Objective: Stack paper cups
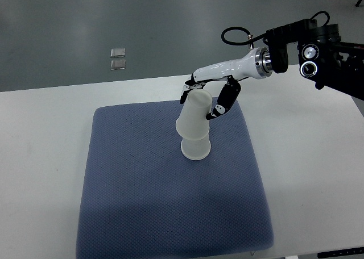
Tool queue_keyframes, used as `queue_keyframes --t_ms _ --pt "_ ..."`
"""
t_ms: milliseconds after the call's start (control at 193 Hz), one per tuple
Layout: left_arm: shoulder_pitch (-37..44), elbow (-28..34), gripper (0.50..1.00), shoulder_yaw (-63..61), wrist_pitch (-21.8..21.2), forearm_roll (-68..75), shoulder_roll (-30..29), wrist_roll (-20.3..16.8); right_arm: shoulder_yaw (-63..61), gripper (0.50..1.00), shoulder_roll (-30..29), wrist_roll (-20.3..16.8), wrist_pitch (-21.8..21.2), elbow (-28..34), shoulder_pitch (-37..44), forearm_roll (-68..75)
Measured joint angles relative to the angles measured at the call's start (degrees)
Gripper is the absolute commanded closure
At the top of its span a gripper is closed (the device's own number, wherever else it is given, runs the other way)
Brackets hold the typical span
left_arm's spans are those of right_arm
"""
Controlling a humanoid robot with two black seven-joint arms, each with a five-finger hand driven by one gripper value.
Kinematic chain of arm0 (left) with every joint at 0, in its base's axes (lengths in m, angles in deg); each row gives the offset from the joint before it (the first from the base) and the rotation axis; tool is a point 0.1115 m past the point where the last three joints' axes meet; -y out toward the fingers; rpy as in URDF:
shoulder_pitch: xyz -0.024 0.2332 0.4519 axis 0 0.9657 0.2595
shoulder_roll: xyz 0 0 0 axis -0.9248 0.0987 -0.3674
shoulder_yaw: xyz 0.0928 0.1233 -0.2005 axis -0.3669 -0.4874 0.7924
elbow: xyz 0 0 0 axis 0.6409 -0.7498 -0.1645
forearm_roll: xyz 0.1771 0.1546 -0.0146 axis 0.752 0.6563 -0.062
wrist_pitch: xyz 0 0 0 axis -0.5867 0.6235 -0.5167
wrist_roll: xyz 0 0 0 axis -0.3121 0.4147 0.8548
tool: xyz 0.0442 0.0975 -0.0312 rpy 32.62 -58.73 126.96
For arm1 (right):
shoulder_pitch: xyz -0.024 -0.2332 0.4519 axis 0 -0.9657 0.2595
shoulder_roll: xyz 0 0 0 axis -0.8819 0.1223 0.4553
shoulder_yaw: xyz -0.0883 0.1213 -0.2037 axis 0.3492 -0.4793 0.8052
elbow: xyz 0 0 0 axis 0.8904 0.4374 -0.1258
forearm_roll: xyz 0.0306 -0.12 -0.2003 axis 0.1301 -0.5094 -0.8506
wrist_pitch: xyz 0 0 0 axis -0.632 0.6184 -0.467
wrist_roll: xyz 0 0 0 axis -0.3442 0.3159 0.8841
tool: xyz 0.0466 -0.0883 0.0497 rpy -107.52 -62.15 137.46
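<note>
A single top view looks steeply down from the robot's side onto the white desk [45, 134], mid-distance; the blue mat [142, 213] fills the centre, grey floor [114, 20] lies beyond the desk.

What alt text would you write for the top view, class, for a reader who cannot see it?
The right hand grips an upturned white paper cup, tilted, on top of another upturned cup. The lower cup stands on a blue-grey mat on a white table.
</note>
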State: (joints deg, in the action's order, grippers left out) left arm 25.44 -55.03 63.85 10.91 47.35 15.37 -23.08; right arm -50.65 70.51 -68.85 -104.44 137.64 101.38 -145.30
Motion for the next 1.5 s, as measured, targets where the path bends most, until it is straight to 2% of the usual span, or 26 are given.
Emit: queue_keyframes --t_ms 244,379,576,794,986,1131,1251,1500 --pt "0.0 0.0 0.5 0.0 0.0 0.0 0.0 0.0 -0.4 0.589 -0.2 0.0 0.6 -0.4 0.1 0.7" --pt "0.0 0.0 0.5 0.0 0.0 0.0 0.0 0.0 -2.0 0.589 0.2 0.0 0.8 -3.0 0.0 3.4" --pt "0.0 0.0 0.5 0.0 0.0 0.0 0.0 0.0 -7.1 0.587 -0.7 -0.2 2.0 -12.7 -5.5 19.5" --pt "0.0 0.0 0.5 0.0 0.0 0.0 0.0 0.0 -9.9 0.587 -4.3 -4.5 3.3 -21.2 -12.7 42.0" --pt "0.0 0.0 0.5 0.0 0.0 0.0 0.0 0.0 -10.0 0.587 -9.0 -5.1 9.3 -25.3 -17.9 57.0" --pt "0.0 0.0 0.5 0.0 0.0 0.0 0.0 0.0 -12.2 0.587 -12.6 -5.1 13.4 -30.7 -19.8 67.1" --pt "0.0 0.0 0.5 0.0 0.0 0.0 0.0 0.0 -14.1 0.587 -13.8 -5.0 14.0 -33.4 -21.2 71.9" --pt "0.0 0.0 0.5 0.0 0.0 0.0 0.0 0.0 -16.2 0.585 -14.4 -3.7 14.2 -34.3 -21.7 73.3"
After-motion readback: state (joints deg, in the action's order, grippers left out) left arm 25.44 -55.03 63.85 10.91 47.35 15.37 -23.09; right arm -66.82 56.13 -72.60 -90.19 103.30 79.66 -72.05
